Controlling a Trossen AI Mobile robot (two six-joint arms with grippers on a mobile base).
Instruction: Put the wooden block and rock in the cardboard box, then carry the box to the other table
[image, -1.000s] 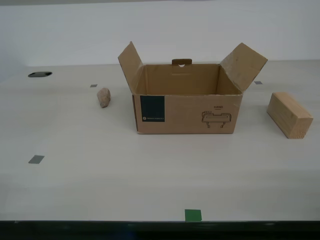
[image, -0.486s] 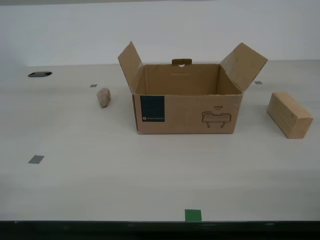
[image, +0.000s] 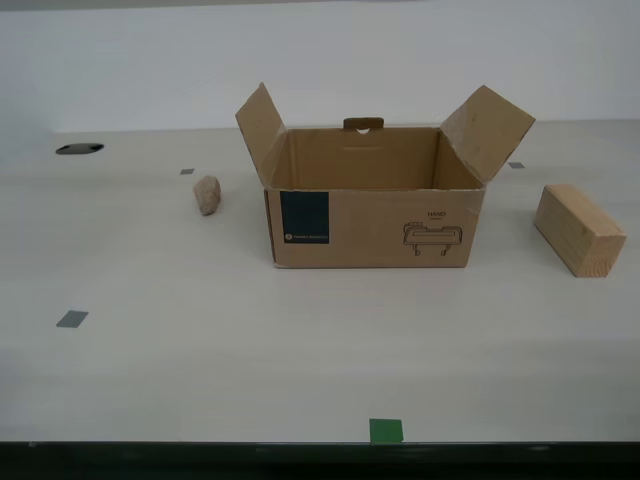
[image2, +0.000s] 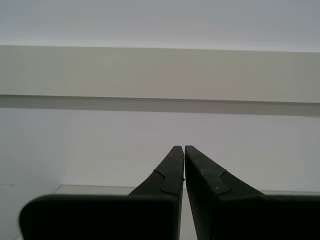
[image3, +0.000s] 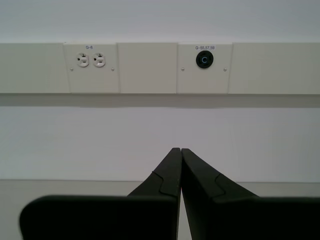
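Nothing has moved: cardboard box stands open mid-counter, flaps splayed to receive the rock and wooden block flanking it. My first gripper and second gripper, jaws clenched empty, face the wall.
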